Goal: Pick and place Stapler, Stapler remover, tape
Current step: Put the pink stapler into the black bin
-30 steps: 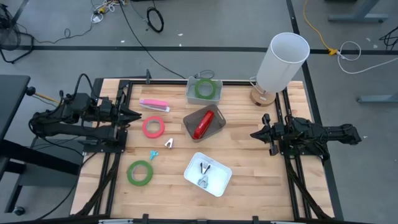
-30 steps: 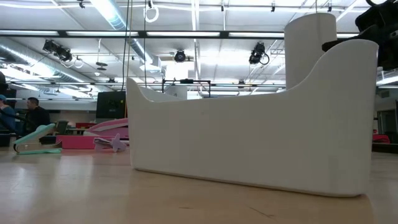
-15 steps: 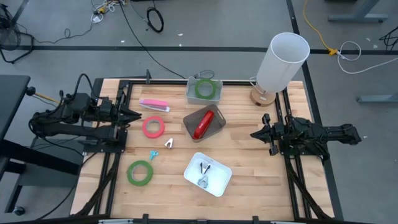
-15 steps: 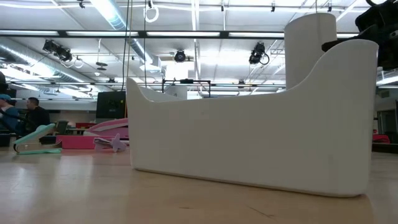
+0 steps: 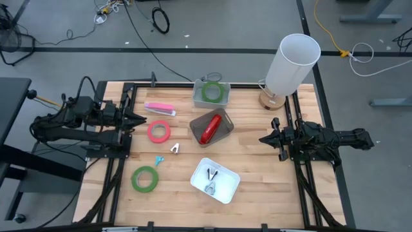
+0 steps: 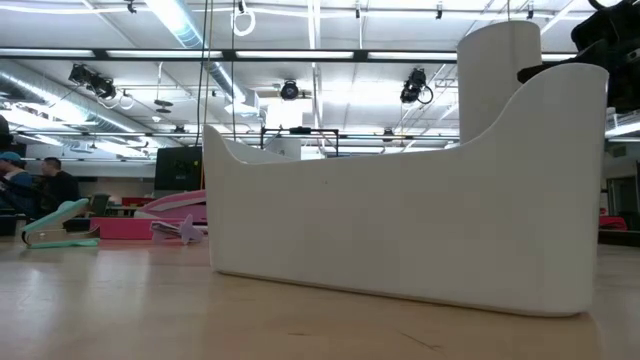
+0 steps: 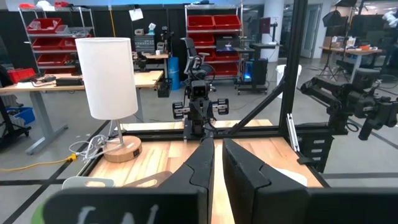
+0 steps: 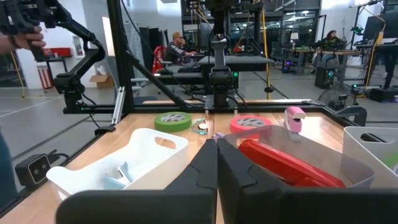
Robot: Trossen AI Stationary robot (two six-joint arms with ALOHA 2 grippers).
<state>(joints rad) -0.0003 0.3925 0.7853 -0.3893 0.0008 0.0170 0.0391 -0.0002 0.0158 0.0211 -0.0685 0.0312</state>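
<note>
Left gripper (image 5: 143,118) is parked at the left edge of the surface (image 5: 257,161), off the boards, holding nothing. Its fingers (image 7: 202,163) stand nearly together with only a thin slit between them. Right gripper (image 5: 262,138) is parked at the right edge, facing inward, fingers (image 8: 205,167) pressed fully together and holding nothing.

Tape: one green roll (image 5: 210,91) lies inside the clear bin (image 5: 197,100) at the far middle of the surface. A second green roll (image 5: 145,178) lies flat on the bare boards near the left front. The red-pink roll (image 5: 159,132) lies flat on the boards just inward of the left gripper, apart from it.

Staplers: a red stapler (image 5: 210,128) lies in the grey tray (image 5: 199,133) at the centre. A pink stapler (image 5: 159,108) lies on the boards beyond the red-pink roll.

Removers: one metal remover (image 5: 212,174) rests in the white tray (image 5: 222,191) at the front middle, with another metal piece beside it that I cannot identify. A small pale remover (image 5: 174,148) and a teal one (image 5: 158,159) lie loose on the boards between the red-pink roll and the front green roll.

A white lamp (image 5: 292,64) stands at the far right corner. In the low view the white tray wall fills most of the frame, with the teal remover (image 6: 55,222) at its side.
</note>
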